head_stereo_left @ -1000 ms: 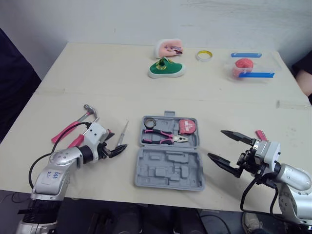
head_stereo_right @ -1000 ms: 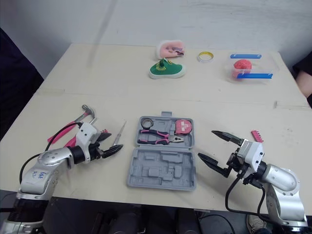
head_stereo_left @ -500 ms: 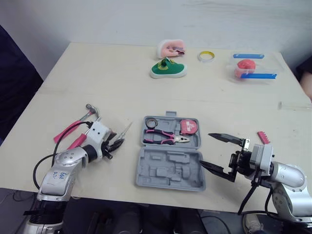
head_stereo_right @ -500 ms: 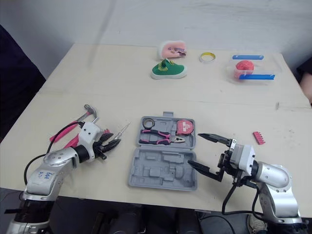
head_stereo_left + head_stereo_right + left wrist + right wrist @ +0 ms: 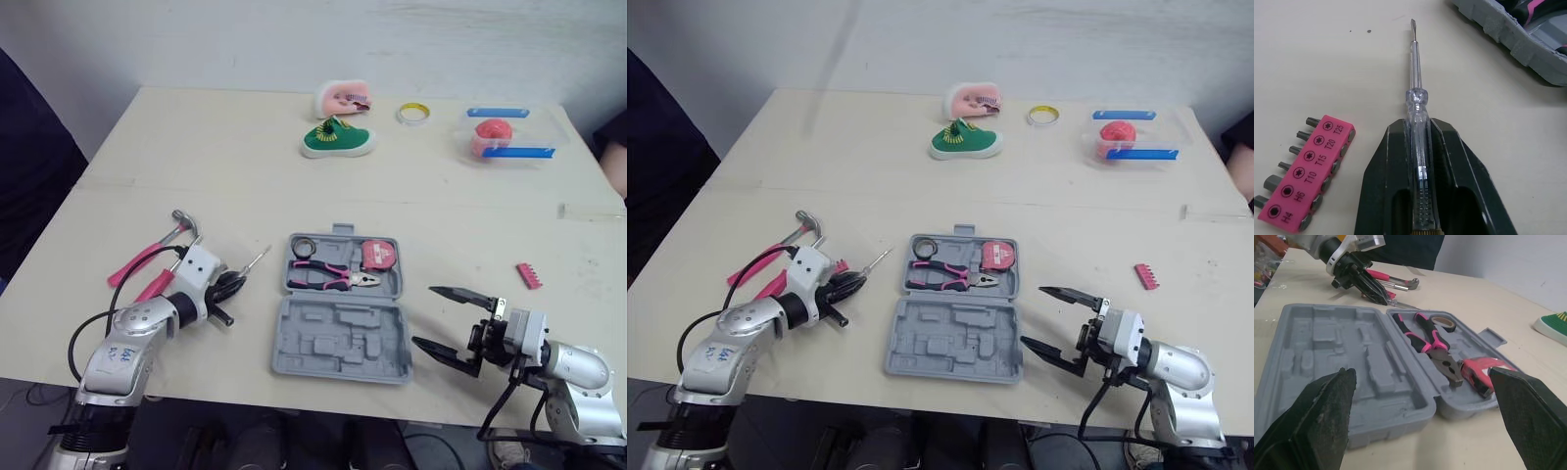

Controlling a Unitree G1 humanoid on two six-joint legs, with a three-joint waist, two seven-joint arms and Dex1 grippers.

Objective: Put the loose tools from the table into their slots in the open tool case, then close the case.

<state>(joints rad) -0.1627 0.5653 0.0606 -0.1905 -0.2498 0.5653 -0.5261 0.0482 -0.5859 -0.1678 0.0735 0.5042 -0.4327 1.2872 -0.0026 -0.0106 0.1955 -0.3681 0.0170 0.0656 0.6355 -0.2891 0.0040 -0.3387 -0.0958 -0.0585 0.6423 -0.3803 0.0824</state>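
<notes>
the grey tool case (image 5: pixel 341 308) lies open at lower centre of the frame. its lower half shows bare moulded slots. its upper half holds pink-handled pliers (image 5: pixel 328 278), a red tape measure (image 5: pixel 376 257) and a small roll of tape (image 5: pixel 301 245).

just left of the case is the clear-handled screwdriver (image 5: pixel 1415 98). my left pincer (image 5: pixel 230 287) is clamped on its handle, and the blade tip points up and right toward the case's upper left corner. i cannot tell whether the blade touches the table (image 5: pixel 196 147). a pink bit holder (image 5: pixel 1305 169) lies just beside that pincer, not touching it. further left lies a hammer (image 5: pixel 147 253) with a pink handle.

at lower right, my right pincer (image 5: pixel 423 315) has its two fingers wide apart and holds nothing, just right of the case's lower half. a second pink bit strip (image 5: pixel 529 275) lies above it, well right of the case. a green shoe (image 5: pixel 336 139) sits at top centre.
</notes>
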